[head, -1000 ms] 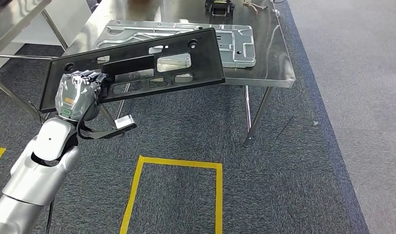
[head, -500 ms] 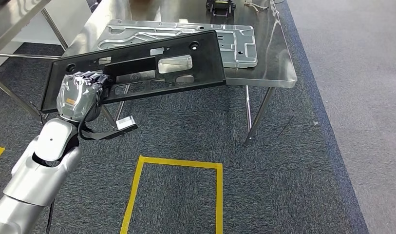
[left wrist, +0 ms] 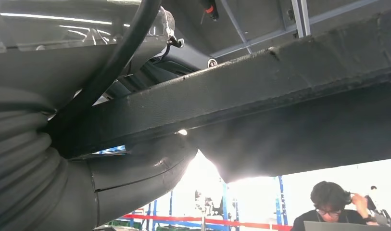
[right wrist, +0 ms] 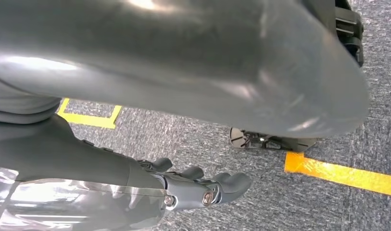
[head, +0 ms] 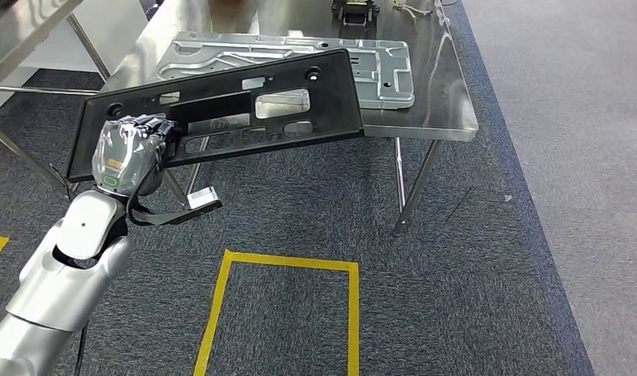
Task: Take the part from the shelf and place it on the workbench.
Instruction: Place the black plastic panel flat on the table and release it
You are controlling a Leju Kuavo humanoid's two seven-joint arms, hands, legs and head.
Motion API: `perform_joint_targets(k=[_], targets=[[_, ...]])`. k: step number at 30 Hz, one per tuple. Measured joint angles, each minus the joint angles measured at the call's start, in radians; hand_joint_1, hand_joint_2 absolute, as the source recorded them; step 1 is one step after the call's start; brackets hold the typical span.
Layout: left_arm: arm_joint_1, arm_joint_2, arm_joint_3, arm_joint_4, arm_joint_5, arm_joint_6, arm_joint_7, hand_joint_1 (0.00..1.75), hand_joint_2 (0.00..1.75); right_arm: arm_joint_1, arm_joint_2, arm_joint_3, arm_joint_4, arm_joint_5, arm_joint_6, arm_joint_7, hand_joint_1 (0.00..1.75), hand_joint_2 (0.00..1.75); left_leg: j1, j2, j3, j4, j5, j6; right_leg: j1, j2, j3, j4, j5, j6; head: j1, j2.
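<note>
Black plastic, long and flat with cut-out windows: the part (head: pixel 221 110) is carried by the left robot hand (head: pixel 131 153), whose fingers are wrapped over the part's lower edge near its left end. In the head view the part tilts up toward its far right corner, and that corner overlaps the front edge of the steel surface (head: pixel 448 94). Most of the part hangs in front of the surface, over the grey carpet. On the surface, behind the part, lies a silver stamped metal panel (head: pixel 378 70), and a small dark object (head: pixel 352 9) sits at the surface's far edge. A yellow floor marking (head: pixel 287 266) lies on the carpet, nearer than the surface.

From the left wrist, the part (left wrist: pixel 260 96) runs as a thick dark beam right beside the ribbed cover of the left robot hand (left wrist: pixel 131 163), clamped against it. A person sits in the bright background.

From the right wrist, the right robot hand (right wrist: pixel 203 190) hangs over the carpet beside a yellow line, fingers slightly apart and holding nothing.

By my reading, the pick-up is done and the carry is nearly over; setting the part down flat on the surface and letting go remain.
</note>
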Motion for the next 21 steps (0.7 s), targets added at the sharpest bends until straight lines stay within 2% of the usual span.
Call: perform_joint_targets(k=[2,3,6,7,8,9,10,11,12,13,15,17,19,21], targets=[[0.000,-0.002,0.000,0.000,-0.003,-0.001,0.001,1.75,1.75,-0.001,0.000,0.000,0.000,0.000,0.000,0.000,0.00,0.00,0.006,0.003,0.023,-0.035,0.013,0.010,0.004,-0.001,0.003,0.009,-0.010,0.007,0.000,0.000],[0.000,-0.003,0.000,0.000,-0.004,-0.001,0.002,1.75,1.75,-0.001,-0.001,0.000,0.000,0.000,0.001,0.000,0.00,0.00,0.011,0.005,0.035,-0.052,0.020,0.012,0.006,-0.002,-0.010,0.041,-0.030,0.008,0.000,0.000],[0.002,-0.004,-0.001,0.002,-0.006,-0.003,0.002,1.75,1.75,0.000,-0.002,0.000,0.000,0.001,0.002,0.000,0.00,0.00,0.016,0.008,0.042,-0.060,0.021,0.010,-0.003,-0.002,-0.102,0.223,-0.113,0.017,0.000,0.000],[0.005,-0.004,-0.002,0.003,-0.007,-0.003,0.002,1.75,1.75,0.000,-0.002,-0.001,0.000,0.001,0.002,0.000,0.00,0.00,0.017,0.007,0.042,-0.057,0.018,0.008,-0.007,-0.003,-0.122,0.256,-0.117,0.022,0.000,0.000],[0.008,-0.004,-0.003,0.004,-0.008,-0.003,0.002,1.75,1.75,0.000,-0.003,-0.001,0.000,0.001,0.002,0.000,0.00,0.00,0.020,0.006,0.042,-0.051,0.013,0.003,-0.011,-0.003,-0.122,0.250,-0.101,0.027,0.000,0.000],[0.010,-0.005,-0.004,0.004,-0.009,-0.003,0.002,1.75,1.75,0.001,-0.003,-0.001,0.000,0.001,0.002,0.000,0.00,0.00,0.023,0.005,0.042,-0.043,0.006,-0.004,-0.016,-0.003,-0.101,0.204,-0.068,0.032,0.000,0.000],[0.011,-0.005,-0.004,0.004,-0.010,-0.003,0.002,1.75,1.75,0.001,-0.004,-0.001,0.000,0.001,0.002,0.000,0.00,0.00,0.028,0.004,0.041,-0.032,-0.003,-0.012,-0.022,-0.003,-0.069,0.134,-0.033,0.038,0.000,0.000],[0.011,-0.005,-0.004,0.004,-0.011,-0.003,0.002,1.75,1.75,0.001,-0.005,-0.001,0.000,0.002,0.003,0.000,0.00,0.00,0.028,0.003,0.038,-0.019,-0.014,-0.022,-0.024,0.000,-0.039,0.074,-0.011,0.040,0.000,0.000],[0.010,-0.005,-0.004,0.005,-0.013,-0.004,0.002,1.75,1.75,0.001,-0.005,-0.001,0.000,0.002,0.004,0.000,0.00,0.00,0.028,0.003,0.035,-0.008,-0.024,-0.030,-0.025,0.004,-0.019,0.036,-0.001,0.036,0.000,0.000],[0.009,-0.005,-0.004,0.005,-0.016,-0.005,0.003,1.75,1.75,0.001,-0.006,-0.001,0.000,0.003,0.005,0.000,0.00,0.00,0.027,0.002,0.032,0.000,-0.032,-0.036,-0.023,0.007,-0.010,0.021,-0.004,0.029,0.000,0.000],[0.007,-0.006,-0.006,0.007,-0.021,-0.006,0.003,1.75,1.75,0.000,-0.007,-0.001,0.000,0.004,0.007,0.001,0.00,0.00,0.028,0.000,0.033,0.003,-0.040,-0.046,-0.019,0.009,-0.009,0.026,-0.014,0.007,0.000,0.000],[0.006,-0.008,-0.008,0.008,-0.025,-0.006,0.003,1.75,1.75,-0.001,-0.008,-0.001,0.000,0.004,0.007,0.002,0.00,0.00,0.031,0.007,0.031,0.024,-0.053,-0.053,-0.020,0.008,-0.001,0.025,-0.019,-0.008,0.000,0.000],[0.003,-0.008,-0.009,0.009,-0.026,-0.006,0.004,1.75,1.75,-0.001,-0.009,-0.001,-0.001,0.004,0.007,0.002,0.00,0.00,0.032,0.019,-0.013,0.120,-0.093,-0.059,-0.019,0.006,0.010,0.024,-0.027,-0.020,0.000,0.000],[0.002,-0.009,-0.010,0.012,-0.029,-0.006,0.005,1.75,1.75,0.000,-0.009,-0.001,-0.001,0.004,0.008,0.002,0.00,0.00,0.032,0.023,-0.093,0.256,-0.136,-0.061,-0.016,0.005,0.020,0.024,-0.037,-0.026,0.000,0.000]])
